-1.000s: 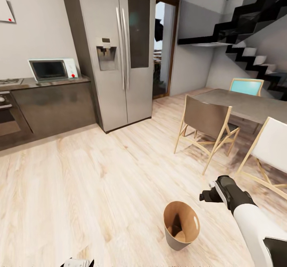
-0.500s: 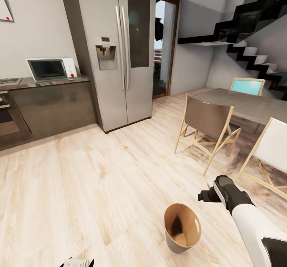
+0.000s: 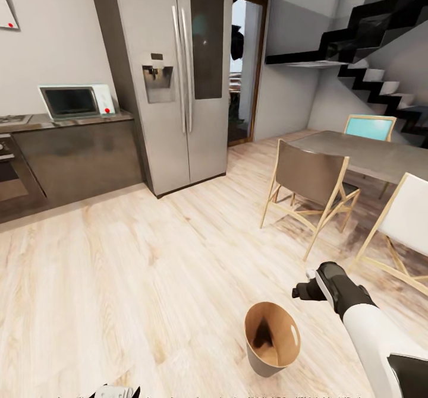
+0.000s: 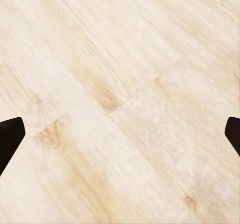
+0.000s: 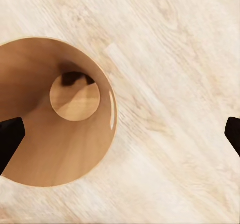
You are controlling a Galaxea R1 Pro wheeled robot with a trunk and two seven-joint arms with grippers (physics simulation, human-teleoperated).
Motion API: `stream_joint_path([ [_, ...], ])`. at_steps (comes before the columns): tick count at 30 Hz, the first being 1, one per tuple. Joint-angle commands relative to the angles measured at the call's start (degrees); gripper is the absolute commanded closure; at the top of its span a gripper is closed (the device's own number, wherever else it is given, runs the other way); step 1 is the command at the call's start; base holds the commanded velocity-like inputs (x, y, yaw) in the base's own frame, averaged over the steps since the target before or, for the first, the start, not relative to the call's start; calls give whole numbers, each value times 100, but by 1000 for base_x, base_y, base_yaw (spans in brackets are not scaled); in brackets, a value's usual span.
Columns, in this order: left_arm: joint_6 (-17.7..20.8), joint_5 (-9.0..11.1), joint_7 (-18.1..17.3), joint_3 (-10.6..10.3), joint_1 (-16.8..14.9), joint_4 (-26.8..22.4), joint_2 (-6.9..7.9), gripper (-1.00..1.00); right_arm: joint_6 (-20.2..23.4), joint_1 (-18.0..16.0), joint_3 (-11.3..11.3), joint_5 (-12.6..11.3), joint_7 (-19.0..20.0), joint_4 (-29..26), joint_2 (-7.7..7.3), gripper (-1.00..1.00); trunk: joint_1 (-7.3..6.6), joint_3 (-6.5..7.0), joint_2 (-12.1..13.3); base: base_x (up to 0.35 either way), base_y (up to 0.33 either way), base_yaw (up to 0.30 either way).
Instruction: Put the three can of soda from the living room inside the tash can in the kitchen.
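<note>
The trash can (image 3: 263, 366), pale grey outside and brown inside, stands upright on the light wood kitchen floor low in the head view. My right gripper (image 3: 304, 291) hangs above the floor just beyond the can's right rim, pointing down. The right wrist view looks straight into the trash can (image 5: 42, 149); its brown bottom shows only a dark shadow, and the right gripper (image 5: 121, 134) is open and holds nothing. My left gripper (image 3: 116, 392) peeks in at the lower edge of the head view. Seen from the left wrist, the left gripper (image 4: 120, 134) stands open over bare floor. The soda cans are out of view.
A steel fridge (image 3: 172, 77) stands ahead, with a dark counter (image 3: 71, 122) carrying a microwave (image 3: 71, 102) and an oven to its left. On the right are a dining table (image 3: 368, 154) with chairs (image 3: 312, 178), stairs behind, and a doorway (image 3: 244, 65) beside the fridge.
My right gripper has crept slightly left toward the trash can's rim. The head view has shifted a little; the can itself stays put.
</note>
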Motion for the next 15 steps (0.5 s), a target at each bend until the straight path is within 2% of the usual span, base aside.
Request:
stream_joint_path([
  [1, 2, 1, 0, 0, 0, 0, 0, -100, -1, 0, 1, 0, 0, 0, 1, -100, 23, -25, -42, 0, 0, 0],
  [15, 0, 0, -2, 0, 0, 1, 0, -100, -3, 0, -4, 2, -1, 5, 7, -100, 330, -395, -603, 0, 0, 0],
])
